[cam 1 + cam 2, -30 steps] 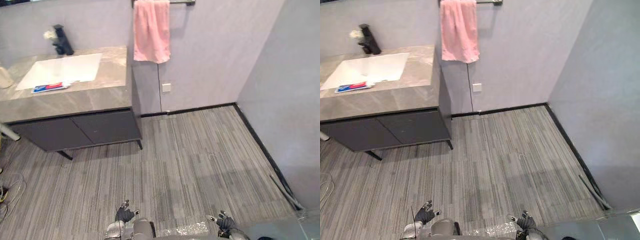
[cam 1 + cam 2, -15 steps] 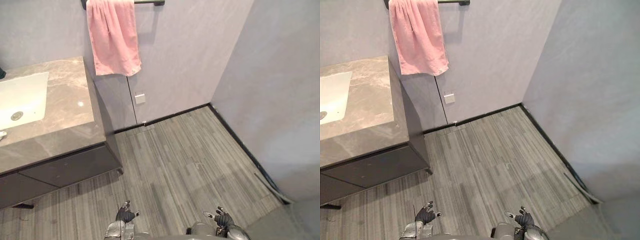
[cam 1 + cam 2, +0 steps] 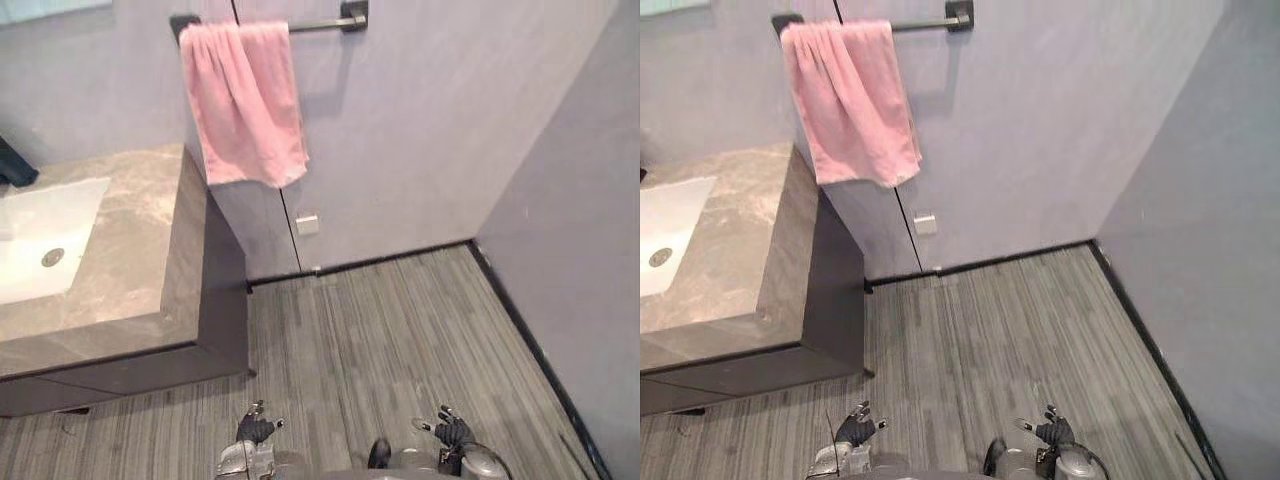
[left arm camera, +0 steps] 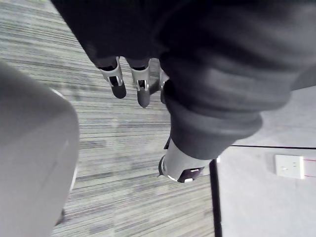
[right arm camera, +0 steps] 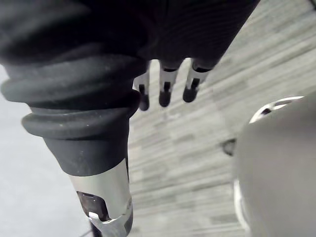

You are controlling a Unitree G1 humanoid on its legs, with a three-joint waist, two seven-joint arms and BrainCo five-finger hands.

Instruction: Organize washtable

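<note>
In the left eye view, one washtable [image 3: 140,250] is seen at the left. Its veined grey stone top is cut off by the frame, and one white rectangular sink [image 3: 40,235] with one round drain [image 3: 53,257] is set in it. One dark shape [image 3: 12,165] behind the sink is too cropped to be identified. One pink towel [image 3: 245,105] is draped over one dark rail [image 3: 320,22], and one pale square wall plate [image 3: 307,224] is fixed below. Two hands, the left hand [image 3: 255,430] and the right hand [image 3: 453,432], are held low over the striped grey floor [image 3: 400,330], well apart from the washtable.

In the right eye view, one dark flat-sided cabinet [image 3: 835,290] is seen under the stone top, and black skirting [image 3: 980,265] along the wall.

In the left wrist view, the left hand's fingers [image 4: 143,89] are held straight and apart above the floor.

In the right wrist view, the right hand's fingers [image 5: 165,94] are likewise straight and spread.
</note>
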